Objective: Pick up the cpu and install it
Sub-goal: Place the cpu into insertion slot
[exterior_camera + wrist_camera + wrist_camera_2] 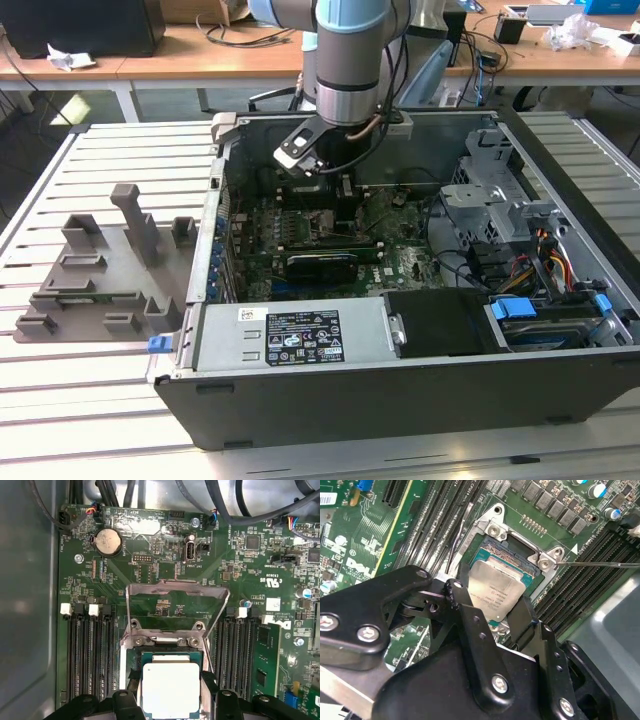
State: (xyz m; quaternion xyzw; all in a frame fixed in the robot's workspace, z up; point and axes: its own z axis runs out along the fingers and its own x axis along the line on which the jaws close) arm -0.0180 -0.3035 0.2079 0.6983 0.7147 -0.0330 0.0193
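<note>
The cpu (171, 690) (496, 587) is a flat silver square that sits squarely over the open socket (165, 655) on the green motherboard (165, 570). It lies between my two black fingers, one on each side of it, in both wrist views. My gripper (170, 685) (492, 607) looks shut on the chip's edges. Whether the chip rests in the socket or hovers just above it I cannot tell. In the exterior view the gripper (333, 195) reaches down into the open computer case (400, 410), and the chip is hidden under it.
The socket's metal load plate (177, 597) stands flipped up beyond the chip, and its thin lever (600, 564) sticks out sideways. Memory slots (90, 650) flank the socket. A grey plastic tray (100, 270) lies on the slatted table at the exterior view's left. Drive cages and cables (510, 230) fill the case's other side.
</note>
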